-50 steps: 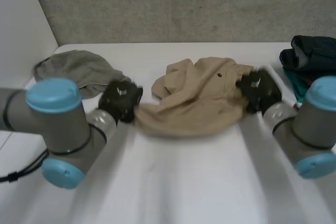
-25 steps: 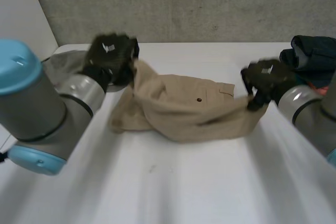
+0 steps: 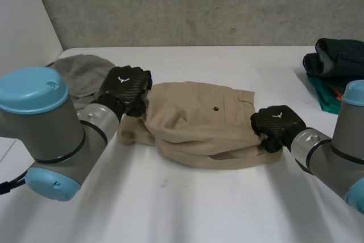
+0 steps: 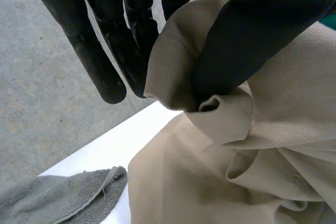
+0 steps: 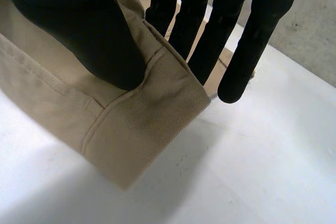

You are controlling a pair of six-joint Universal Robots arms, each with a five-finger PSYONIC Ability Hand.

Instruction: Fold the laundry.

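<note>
Nearest, the right hand [image 3: 276, 124] sits low at the right end of the tan trousers [image 3: 193, 120], close to the worktop [image 3: 199, 209]. Its thumb [image 5: 79, 30] presses on a stitched hem and its straight fingers [image 5: 254, 45] lie behind the cloth, so the hem's corner is pinched between them. The trousers lie crumpled across the middle of the worktop, with a button facing up. At their left end the left hand [image 3: 125, 86] has a fold of the cloth clamped between its thumb [image 4: 247, 35] and its fingers [image 4: 136, 40]. Beyond it, a grey towel [image 3: 79, 75] lies by the far left corner. A pile of dark clothes [image 3: 335, 61] sits at the far right edge.
</note>
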